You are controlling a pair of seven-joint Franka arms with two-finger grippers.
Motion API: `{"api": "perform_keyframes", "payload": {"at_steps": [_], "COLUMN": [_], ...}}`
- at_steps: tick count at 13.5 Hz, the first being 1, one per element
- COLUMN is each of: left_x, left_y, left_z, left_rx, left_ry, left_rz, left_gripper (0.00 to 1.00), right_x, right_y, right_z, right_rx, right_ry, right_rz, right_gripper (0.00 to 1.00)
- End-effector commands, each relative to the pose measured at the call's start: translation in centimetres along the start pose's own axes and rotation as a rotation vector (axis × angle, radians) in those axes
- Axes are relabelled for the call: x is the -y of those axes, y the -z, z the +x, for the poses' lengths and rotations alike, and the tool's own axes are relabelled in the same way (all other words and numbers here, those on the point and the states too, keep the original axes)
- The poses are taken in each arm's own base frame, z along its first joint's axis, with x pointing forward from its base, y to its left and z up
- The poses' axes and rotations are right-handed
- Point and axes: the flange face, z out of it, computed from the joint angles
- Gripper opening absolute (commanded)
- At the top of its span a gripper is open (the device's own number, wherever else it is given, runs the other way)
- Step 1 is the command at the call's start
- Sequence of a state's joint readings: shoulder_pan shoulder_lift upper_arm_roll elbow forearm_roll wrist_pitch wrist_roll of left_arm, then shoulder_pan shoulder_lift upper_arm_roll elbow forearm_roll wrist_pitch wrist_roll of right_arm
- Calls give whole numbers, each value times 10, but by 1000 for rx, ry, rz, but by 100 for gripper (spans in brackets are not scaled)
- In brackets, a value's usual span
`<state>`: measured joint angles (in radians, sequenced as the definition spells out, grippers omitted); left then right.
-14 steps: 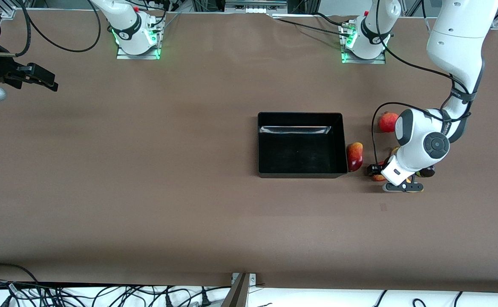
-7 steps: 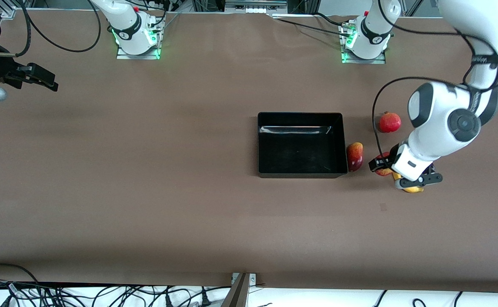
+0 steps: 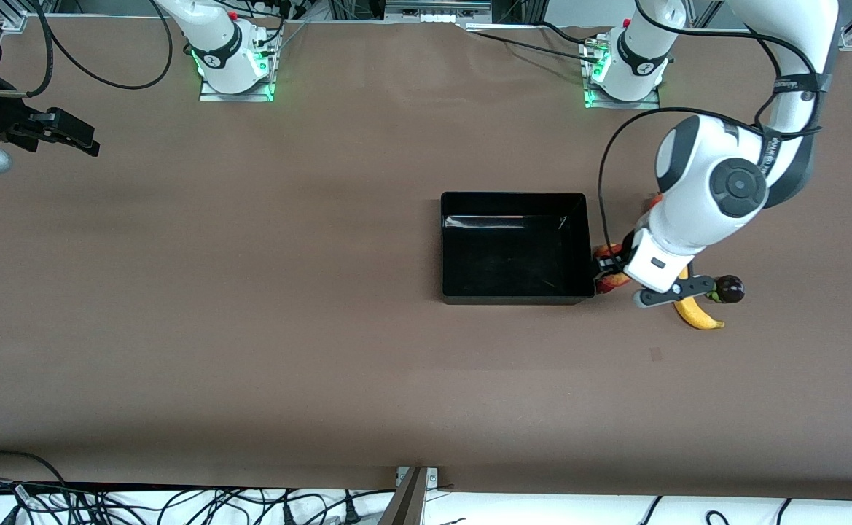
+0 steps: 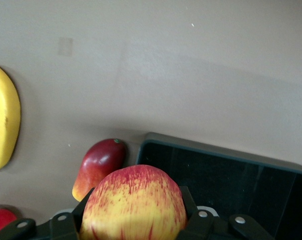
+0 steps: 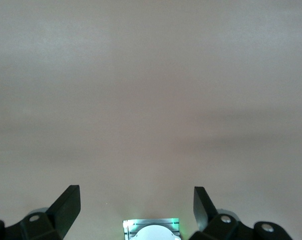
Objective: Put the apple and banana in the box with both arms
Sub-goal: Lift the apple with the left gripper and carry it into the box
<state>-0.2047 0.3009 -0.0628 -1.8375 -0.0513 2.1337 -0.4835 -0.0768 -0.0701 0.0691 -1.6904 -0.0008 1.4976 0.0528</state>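
Left gripper [image 4: 135,220] lifted apple [image 4: 134,202] toward box [image 3: 517,292] edge, likely above mango [image 4: 98,165], banana [image 3: 695,313] beside box, right gripper [image 5: 135,210] waiting, spread

**Three cameras: one high overview, two riding the wrists**

The front view looks steeply down from high across the table [image 3: 251,328], facing the two arm bases along the top of the frame; cables at the table's near edge line the bottom.

The left wrist view sits just above the left tool [image 4: 133,222], close enough that the apple [image 4: 134,202] fills the lower centre. It shares with the front view the box [image 4: 231,185] corner, the banana [image 4: 3,120] and the mango-like fruit [image 4: 98,165].

The right wrist view looks past the right tool [image 5: 135,210] at bare table, with the right arm's lit base [image 5: 151,230] at the bottom edge, also seen in the front view's upper left.
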Motion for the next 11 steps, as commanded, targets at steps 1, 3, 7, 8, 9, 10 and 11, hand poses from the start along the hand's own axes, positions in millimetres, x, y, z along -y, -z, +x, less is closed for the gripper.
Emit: {"api": "perform_keyframes", "payload": {"at_steps": [1,3,7,8,9,10,11], "left_x": [-17,-33,-47,-53,-61,-66,-66], "left_y": [-4,-17,-28,-31,-33,-37,-42], "left_z": [-17,-32,-50,-58,-65,-71,-74], "left_rx": [2,19,28,33,39,47,48], "left_ry": [-33,-34,-8,-11,-21,-23,-7], "left_rz": [48,63,84,84,83,85,85], "left_gripper": [0,0,0,0,0,0,0], "right_x": [0,0,-1,-2,-1,-1,-1], "right_y": [4,4,3,2,1,2,1], "right_z": [0,0,-1,-1,-1,-2,-1], "right_rx": [8,8,17,23,28,25,28], "right_ry": [-1,1,1,-2,0,0,1], "right_rz": [3,3,3,3,3,3,3], "right_gripper": [100,100,100,100,100,100,100]}}
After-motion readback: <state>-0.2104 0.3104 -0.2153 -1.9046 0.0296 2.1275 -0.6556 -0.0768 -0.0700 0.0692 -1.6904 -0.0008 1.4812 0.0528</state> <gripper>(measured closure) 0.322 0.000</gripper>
